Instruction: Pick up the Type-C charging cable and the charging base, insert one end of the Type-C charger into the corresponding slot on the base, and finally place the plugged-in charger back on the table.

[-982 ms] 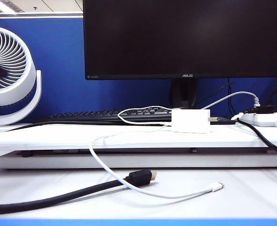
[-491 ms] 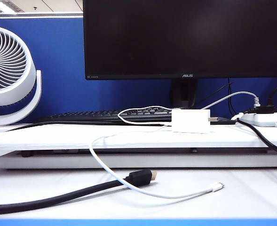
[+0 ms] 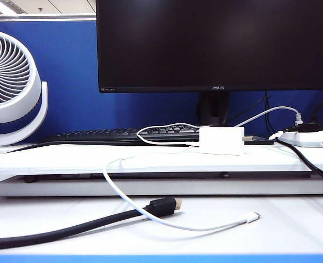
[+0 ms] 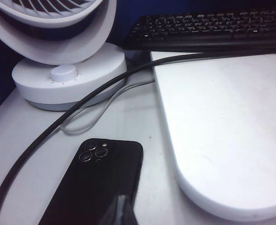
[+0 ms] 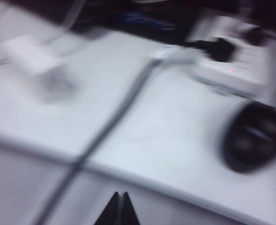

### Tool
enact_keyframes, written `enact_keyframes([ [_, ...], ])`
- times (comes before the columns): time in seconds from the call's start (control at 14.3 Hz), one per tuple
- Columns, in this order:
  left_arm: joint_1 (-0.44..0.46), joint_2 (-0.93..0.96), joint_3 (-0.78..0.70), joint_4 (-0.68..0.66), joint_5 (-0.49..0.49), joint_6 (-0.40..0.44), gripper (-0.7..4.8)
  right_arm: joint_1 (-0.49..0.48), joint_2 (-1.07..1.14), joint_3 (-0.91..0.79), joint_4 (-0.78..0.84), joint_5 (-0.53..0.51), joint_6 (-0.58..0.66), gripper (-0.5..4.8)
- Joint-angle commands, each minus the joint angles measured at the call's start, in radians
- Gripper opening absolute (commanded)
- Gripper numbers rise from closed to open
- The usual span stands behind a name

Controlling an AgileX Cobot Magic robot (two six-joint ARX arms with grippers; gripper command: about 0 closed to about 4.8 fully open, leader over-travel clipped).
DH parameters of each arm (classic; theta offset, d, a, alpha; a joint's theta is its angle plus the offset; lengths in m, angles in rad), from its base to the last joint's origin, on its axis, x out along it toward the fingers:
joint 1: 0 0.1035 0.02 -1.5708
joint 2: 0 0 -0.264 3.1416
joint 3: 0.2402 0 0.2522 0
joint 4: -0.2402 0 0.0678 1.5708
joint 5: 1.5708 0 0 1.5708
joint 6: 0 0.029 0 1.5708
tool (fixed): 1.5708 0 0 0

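Note:
The white charging base (image 3: 221, 141) stands on the raised platform (image 3: 51, 159) of the table, in front of the monitor. The thin white Type-C charging cable (image 3: 104, 176) loops from the base's left side, drops over the platform's edge and curves across the table. Its free plug (image 3: 253, 217) lies at the front right. Neither gripper shows in the exterior view. In its wrist view my left gripper (image 4: 123, 212) is shut and empty above a black phone (image 4: 100, 183). My right gripper (image 5: 119, 206) is shut and empty over the table; the base (image 5: 30, 54) shows there as a blur.
A thick black cable with a gold-tipped plug (image 3: 162, 206) crosses the white cable at the front. Fan (image 3: 7, 82), keyboard (image 3: 106, 134), monitor (image 3: 216, 44) and power strip (image 3: 312, 138) stand behind. A black round object (image 5: 257, 136) lies by the strip.
A dark blur in front of the fan at the left edge has gone. The base, the white cable and the black cable lie where they were.

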Motion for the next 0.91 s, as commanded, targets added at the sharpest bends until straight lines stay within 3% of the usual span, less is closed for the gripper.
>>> enact_keyframes([
  [0.07, 0.000, -0.002, -0.001, -0.015, 0.005, 0.000, -0.04, -0.375, -0.267, -0.261, 0.221, -0.194, 0.041, 0.00],
  [0.28, 0.000, -0.002, -0.001, -0.014, 0.005, 0.000, -0.04, -0.395, -0.289, -0.275, 0.180, -0.175, 0.139, 0.00],
  [0.91, 0.000, -0.002, -0.001, -0.014, 0.005, 0.000, -0.04, -0.394, -0.289, -0.275, 0.184, -0.179, 0.139, -0.01],
])
